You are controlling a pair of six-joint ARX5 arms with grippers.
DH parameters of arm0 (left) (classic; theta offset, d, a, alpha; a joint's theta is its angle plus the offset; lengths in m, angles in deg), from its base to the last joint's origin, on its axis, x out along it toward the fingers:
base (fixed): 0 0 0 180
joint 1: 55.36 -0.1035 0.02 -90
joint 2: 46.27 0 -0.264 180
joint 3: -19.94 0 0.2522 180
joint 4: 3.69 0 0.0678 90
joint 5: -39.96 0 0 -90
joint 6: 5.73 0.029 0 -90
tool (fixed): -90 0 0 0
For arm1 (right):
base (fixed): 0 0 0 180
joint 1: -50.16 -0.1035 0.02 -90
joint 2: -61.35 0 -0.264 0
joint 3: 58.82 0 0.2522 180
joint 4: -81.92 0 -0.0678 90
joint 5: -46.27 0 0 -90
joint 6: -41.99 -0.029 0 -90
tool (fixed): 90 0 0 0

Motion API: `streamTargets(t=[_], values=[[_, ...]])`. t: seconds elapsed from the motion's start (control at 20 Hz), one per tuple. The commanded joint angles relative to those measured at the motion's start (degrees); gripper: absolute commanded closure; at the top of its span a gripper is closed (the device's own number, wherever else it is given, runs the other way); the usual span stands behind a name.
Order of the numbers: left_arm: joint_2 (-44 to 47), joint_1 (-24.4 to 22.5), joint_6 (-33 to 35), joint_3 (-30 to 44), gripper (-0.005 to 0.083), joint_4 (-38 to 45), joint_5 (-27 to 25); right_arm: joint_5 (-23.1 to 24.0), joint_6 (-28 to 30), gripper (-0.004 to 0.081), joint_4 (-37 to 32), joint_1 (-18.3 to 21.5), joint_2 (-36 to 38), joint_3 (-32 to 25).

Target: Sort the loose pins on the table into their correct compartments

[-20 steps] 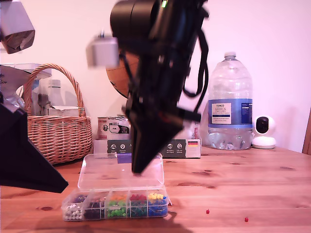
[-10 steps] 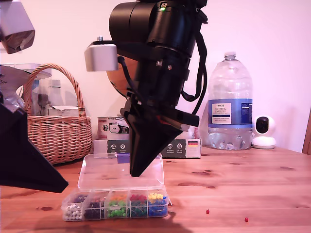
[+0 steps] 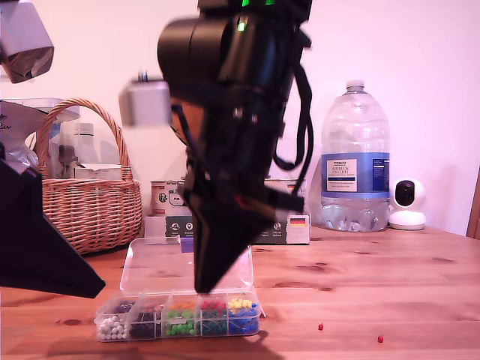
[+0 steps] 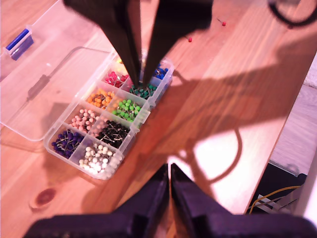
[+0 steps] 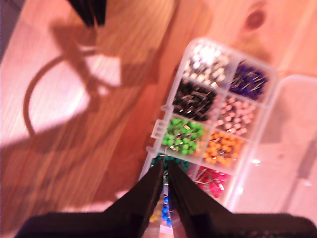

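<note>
Right, my second gripper (image 5: 165,166) hangs over the dark green section of the compartments (image 3: 177,315), jaws nearly closed; whether a pin sits between the tips I cannot tell. My first gripper (image 4: 170,171) waits over the bare table (image 3: 390,285), jaws almost touching, nothing visibly held. Two loose pins (image 3: 320,327), both red, lie off to the exterior view's right. Best to lower straight, tips inside the section walls, then open gently.

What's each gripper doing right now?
My first gripper: shut, nothing visible between the fingers.
My second gripper: nearly shut over the dark green pins; a held pin cannot be told.
</note>
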Motion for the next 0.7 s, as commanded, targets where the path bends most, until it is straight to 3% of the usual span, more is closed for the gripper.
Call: streamTargets(t=[0.0,0.65], values=[[-0.5,-0.2,-0.2,1.3,0.0797,0.2,0.0,-0.1,-0.1,0.0780,0.0,-0.4,-0.6,0.0],[-0.5,-0.2,-0.6,1.3,0.0797,0.2,0.0,2.9,0.0,0.0780,0.9,0.2,-0.7,0.0]])
